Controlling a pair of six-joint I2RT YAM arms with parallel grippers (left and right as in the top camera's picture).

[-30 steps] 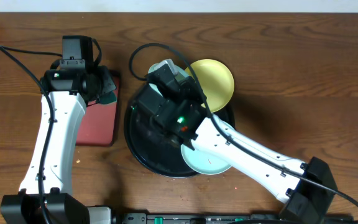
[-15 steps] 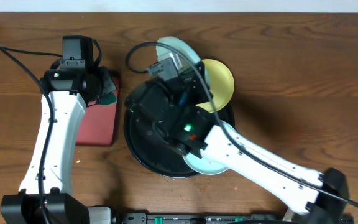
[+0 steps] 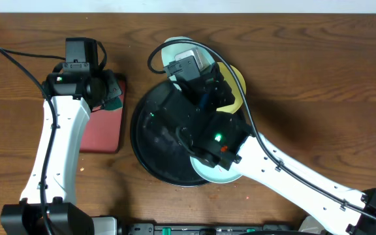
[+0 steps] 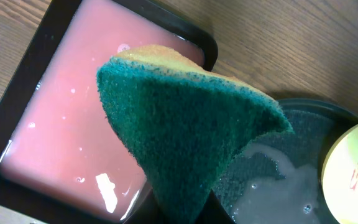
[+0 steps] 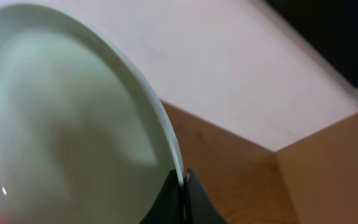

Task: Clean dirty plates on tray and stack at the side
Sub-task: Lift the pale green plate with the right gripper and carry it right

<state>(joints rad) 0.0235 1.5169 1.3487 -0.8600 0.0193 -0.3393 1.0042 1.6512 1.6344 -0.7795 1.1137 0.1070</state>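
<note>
My right gripper (image 5: pixel 183 182) is shut on the rim of a pale blue-white plate (image 5: pixel 73 124), holding it tilted on edge. From overhead that plate (image 3: pixel 175 44) shows just past the far rim of the black tray (image 3: pixel 150 140), mostly hidden by my right wrist. A yellow plate (image 3: pixel 239 88) leans on the tray's far right rim; in the left wrist view the yellow plate (image 4: pixel 353 168) carries a red smear. A second pale plate (image 3: pixel 215 173) lies at the tray's near rim. My left gripper (image 4: pixel 191 208) is shut on a green-and-yellow sponge (image 4: pixel 185 124).
A pink rectangular tray (image 3: pixel 103 127) with a dark rim sits left of the black tray, under the sponge. Sudsy water (image 4: pixel 278 186) lies in the black tray. My right arm (image 3: pixel 273 170) crosses the black tray's right half. Bare wooden table (image 3: pixel 318 78) lies to the right.
My right gripper has lifted the pale plate off the tray's far side and carried it further back, tilting it on edge. The right arm has risen over the tray. The left arm has not moved.
</note>
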